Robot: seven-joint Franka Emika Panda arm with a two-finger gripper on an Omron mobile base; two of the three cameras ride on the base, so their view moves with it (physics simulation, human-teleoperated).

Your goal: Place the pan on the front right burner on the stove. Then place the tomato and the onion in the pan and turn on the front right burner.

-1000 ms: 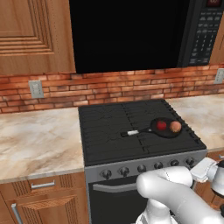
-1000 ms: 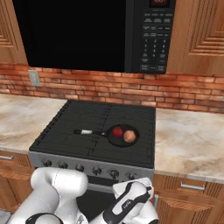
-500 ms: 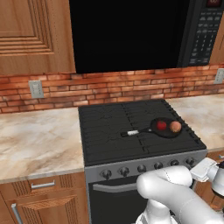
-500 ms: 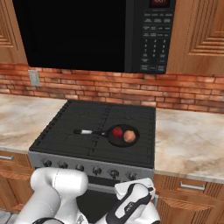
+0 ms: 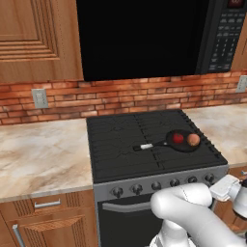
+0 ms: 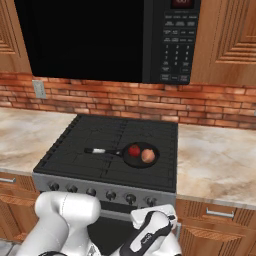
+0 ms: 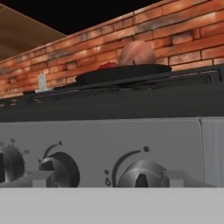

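Item: black frying pan [image 6: 141, 155], seated on the front right burner [image 6: 150, 167] of the stove [image 5: 144, 166], long handle pointing left across the grate. Contents: tomato [image 6: 134, 150] on the left, onion [image 6: 147, 156] on the right, lying just beside each other inside the rim; from the hand view the onion [image 7: 137, 53] bulges above the pan's edge with the tomato [image 7: 107, 66] mostly hidden below the rim. Gripper [image 7: 105, 178]: low in front of the steel control panel, fingers spread wide, one tip [image 7: 39, 178] near the second knob from the right [image 7: 61, 168], the other [image 7: 181, 178] just right of the rightmost knob [image 7: 141, 173]; nothing held. Remaining step, by judgement: turning on the front right burner. Hazards: the knobs look alike and stand close together, so closing on the neighbour would light another burner; with the fingers straddling this broadly, an off-centre approach could pinch only the knob's edge and slip during the twist; pressing too far forward could knock the tips against the panel. Which knob governs the front right burner cannot be read from the panel markings.
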